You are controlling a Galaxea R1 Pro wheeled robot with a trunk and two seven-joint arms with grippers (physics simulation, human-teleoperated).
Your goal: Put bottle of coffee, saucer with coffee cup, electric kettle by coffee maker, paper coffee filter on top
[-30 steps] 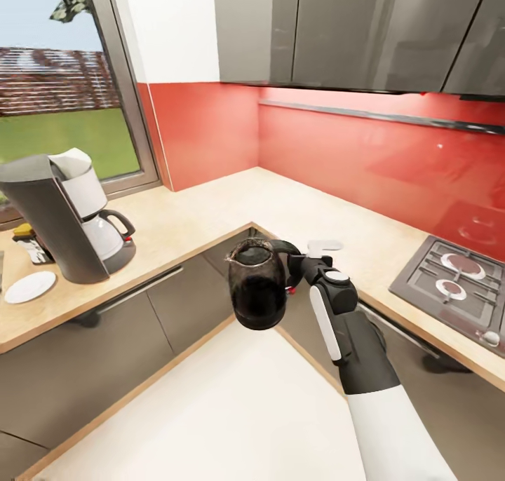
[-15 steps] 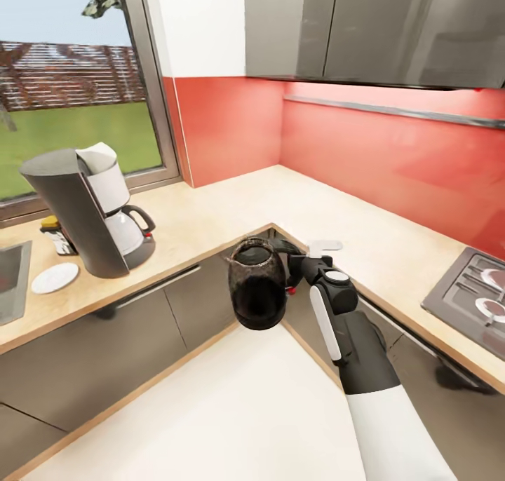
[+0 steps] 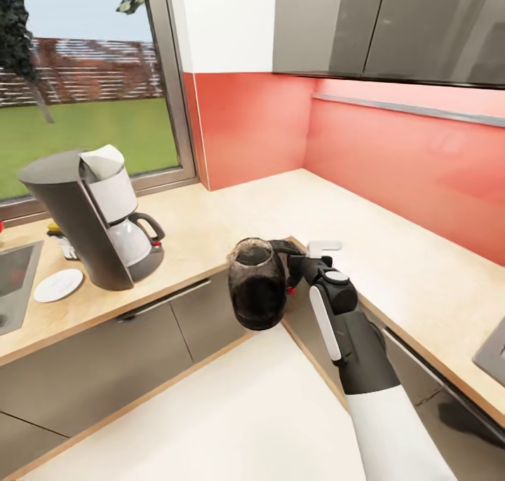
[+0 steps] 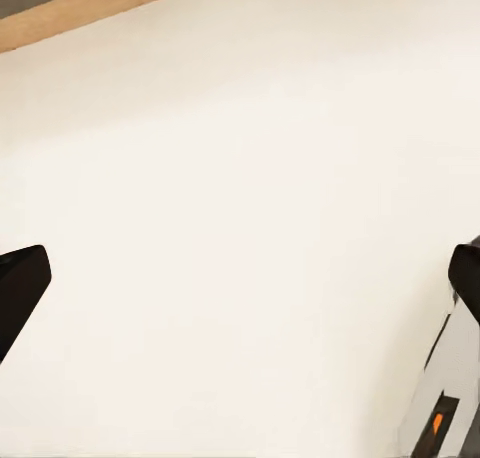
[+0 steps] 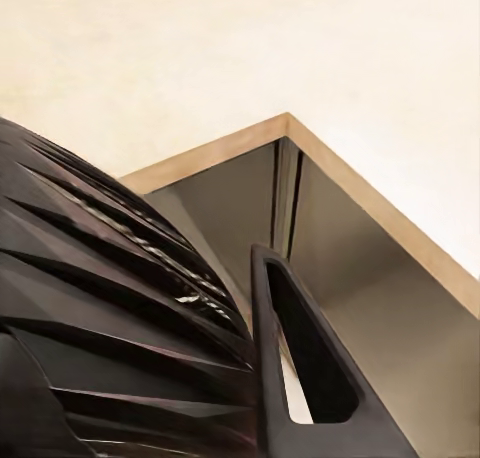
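Note:
The electric kettle, smoky glass with a black handle, hangs over the floor in front of the cabinet corner, with my right gripper shut on its handle. The coffee maker stands on the kitchen countertop at the left, below the window. A paper coffee filter rests on top of it. The white saucer lies bare at its front left. Behind the machine peeks the bottle of coffee. My left gripper is open over bare floor. The coffee cup and the kitchen shelf are out of view.
A sink is cut off at the left edge and a hob corner at the right. The L-shaped counter wraps a corner with a red backsplash. Grey wall cabinets hang above. Pale floor lies below me.
The camera has swung left: the coffee maker and saucer slid right in view and the hob almost left it. The kettle stays held in the same place relative to my arm.

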